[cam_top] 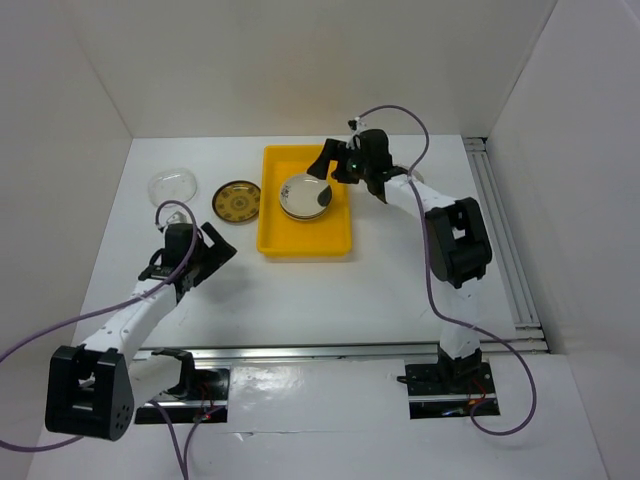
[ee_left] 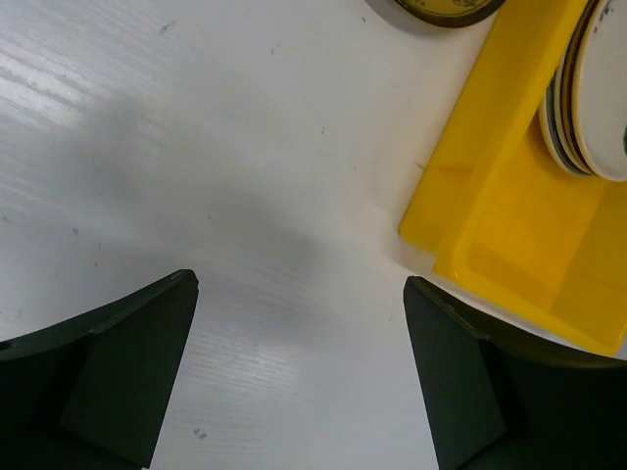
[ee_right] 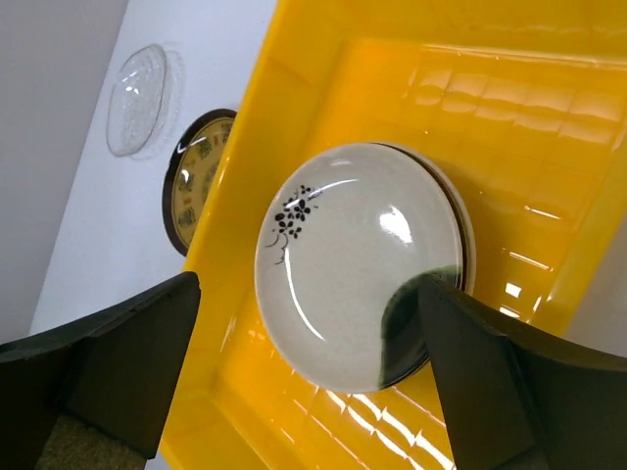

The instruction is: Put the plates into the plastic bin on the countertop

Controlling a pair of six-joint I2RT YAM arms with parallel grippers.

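While my right gripper (cam_top: 338, 165) hangs open over the cream plate (cam_top: 305, 193) stacked in the yellow bin (cam_top: 305, 246), I count three to go: gold-brown plate (cam_top: 237, 202), clear plate (cam_top: 172, 185) and one right of the bin, all on the countertop (cam_top: 330, 290). My left gripper (ee_left: 299, 284) is open, empty.

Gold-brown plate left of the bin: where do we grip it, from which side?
Probably its near rim, coming down from above with the open left gripper. The gold-brown plate lies flat on the countertop, so only the edge is pinchable; its right side sits close to the yellow bin.
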